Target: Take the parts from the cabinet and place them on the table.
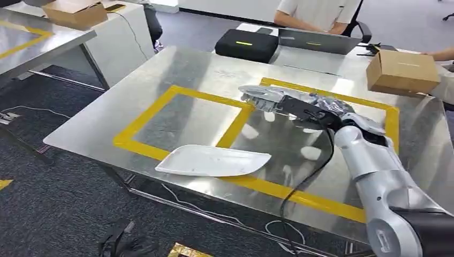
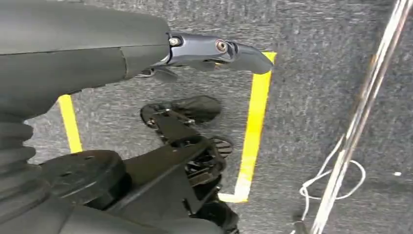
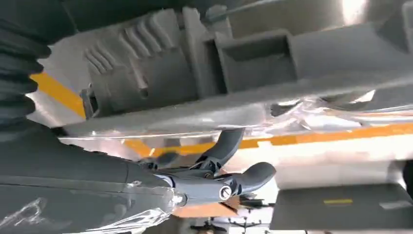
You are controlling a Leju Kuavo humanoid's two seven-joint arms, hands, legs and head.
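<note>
One grey part (image 1: pixel 267 99), wrapped in clear plastic, is gripped by the right hand (image 1: pixel 308 110) just above the table (image 1: pixel 176 75), over the yellow-taped squares (image 1: pixel 160 110), presumably for setting down. Another white part (image 1: pixel 214 160) already lies on the table's near edge. Left hand (image 2: pixel 214 51) hangs over the floor, holding nothing, fingers together.

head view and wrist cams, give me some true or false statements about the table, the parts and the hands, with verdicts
1. The right hand holds a grey part over the table. True.
2. A white part lies across the yellow tape near the table's front edge. True.
3. The white part sits on the cardboard box. False: it lies flat on the table, far from it.
4. The left hand grips a part. False: it holds nothing, above the carpet.
</note>
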